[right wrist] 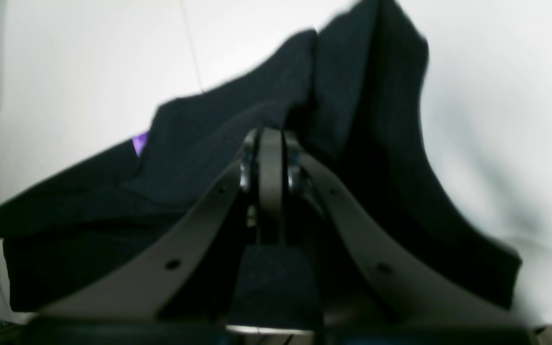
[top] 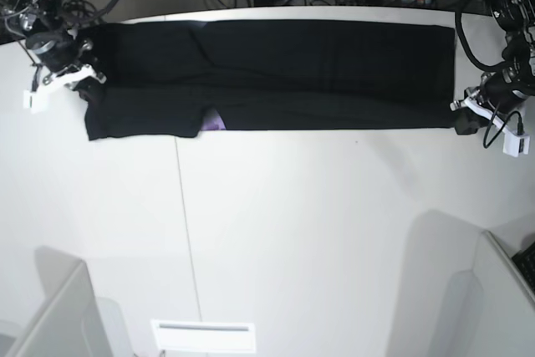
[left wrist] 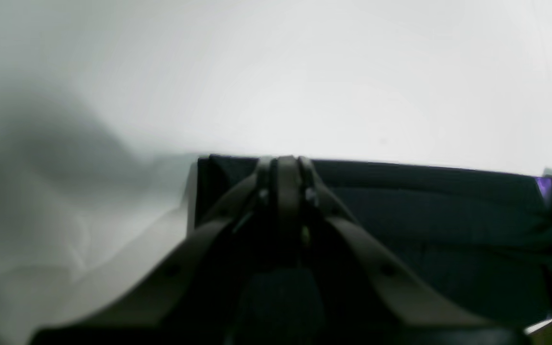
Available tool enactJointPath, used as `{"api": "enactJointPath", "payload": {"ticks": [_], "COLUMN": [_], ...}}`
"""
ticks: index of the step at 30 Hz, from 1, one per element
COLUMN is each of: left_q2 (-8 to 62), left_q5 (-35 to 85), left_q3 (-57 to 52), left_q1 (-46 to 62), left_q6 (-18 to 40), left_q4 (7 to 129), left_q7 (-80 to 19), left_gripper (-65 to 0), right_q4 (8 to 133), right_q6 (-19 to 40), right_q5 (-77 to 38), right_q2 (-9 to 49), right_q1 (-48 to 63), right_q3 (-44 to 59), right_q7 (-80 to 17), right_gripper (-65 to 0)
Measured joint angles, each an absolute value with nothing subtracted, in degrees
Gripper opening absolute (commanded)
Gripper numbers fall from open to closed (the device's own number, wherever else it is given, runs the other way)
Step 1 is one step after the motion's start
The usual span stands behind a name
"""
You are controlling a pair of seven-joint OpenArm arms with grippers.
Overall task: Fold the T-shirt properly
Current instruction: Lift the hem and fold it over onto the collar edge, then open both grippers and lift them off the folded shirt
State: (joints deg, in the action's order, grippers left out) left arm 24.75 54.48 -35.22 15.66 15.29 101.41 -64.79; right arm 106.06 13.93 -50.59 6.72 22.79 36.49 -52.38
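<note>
Shirt (top: 276, 77) lies as a long band across the far counter (top: 292, 223). My left jaws (left wrist: 285, 165) and right jaws (right wrist: 270, 136) are clenched on its ends. Soft, light, floppy; best held at corners.

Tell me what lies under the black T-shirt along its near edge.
Under the T-shirt the white table shows all around. A sliver of purple print peeks from a fold at the near edge. The rest of the print is covered by cloth.
</note>
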Motion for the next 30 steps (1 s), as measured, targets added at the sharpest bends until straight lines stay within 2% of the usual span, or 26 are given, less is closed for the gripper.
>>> {"api": "enactJointPath", "payload": {"ticks": [4,22,28,29,30], "left_q2": [24.75,26.55,26.55,26.55,26.55], "left_q5": [54.24,54.43,54.48,54.46,54.41], "left_q3": [-35.22,-35.16,-35.16,-35.16,-35.16], "left_q1": [17.32,20.80,21.26,21.28,21.41], "left_q6": [15.27,15.29,15.27,15.27,15.27], "left_q4": [101.41,101.21,101.19,101.19,101.12], "left_q7": [-65.01,-64.97,-64.95,-64.97,-64.97], "left_gripper": [-65.0,-65.0,-65.0,-64.7,-59.9], "right_q4": [107.13,107.24,107.24,107.26,107.24], "right_q6": [13.93,13.91,13.91,13.91,13.93], "right_q5": [-50.41,-49.74,-44.99,-45.01,-44.99], "right_q2": [4.49,5.34,4.67,4.69,4.69], "right_q1": [24.84,26.57,26.79,26.92,27.05], "right_q3": [36.51,36.42,36.27,36.27,36.29], "right_q7": [-52.80,-52.38,-52.34,-52.34,-52.31], "right_gripper": [-65.0,-65.0,-65.0,-65.0,-65.0]}}
